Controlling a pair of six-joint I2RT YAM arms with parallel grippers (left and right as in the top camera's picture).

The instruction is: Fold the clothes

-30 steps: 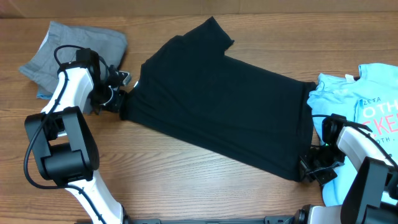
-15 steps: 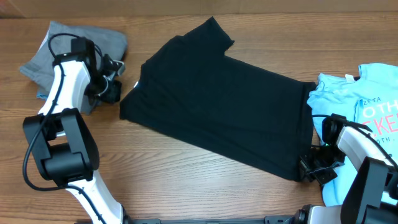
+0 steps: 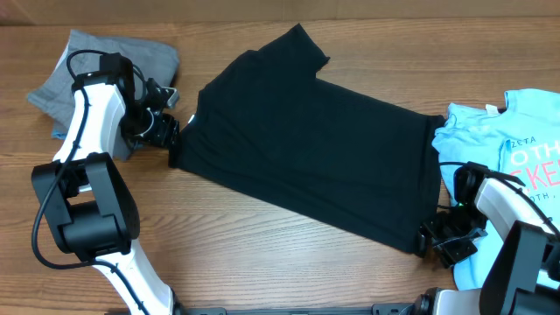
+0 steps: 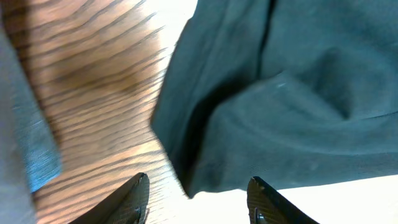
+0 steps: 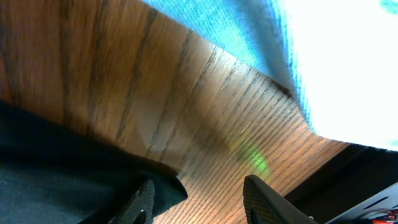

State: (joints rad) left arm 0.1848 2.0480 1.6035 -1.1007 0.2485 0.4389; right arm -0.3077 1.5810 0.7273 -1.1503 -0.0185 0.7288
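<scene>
The black T-shirt lies spread flat across the middle of the table, neck end to the left. My left gripper sits at its left corner. In the left wrist view that gripper is open, and the shirt's folded corner lies loose just ahead of the gap. My right gripper is at the shirt's lower right corner. Its wrist view shows it open, with the black hem corner lying against the left finger but not pinched.
Grey shorts lie crumpled at the back left, right behind my left arm, and their edge shows beside the left finger. A light blue printed tee lies at the right edge, partly under my right arm. The table's front edge is close to the right gripper.
Both grippers have opened and let go of the black T-shirt's corners. The left one drew back a little, then returned to the corner. The shirt has stayed flat.
</scene>
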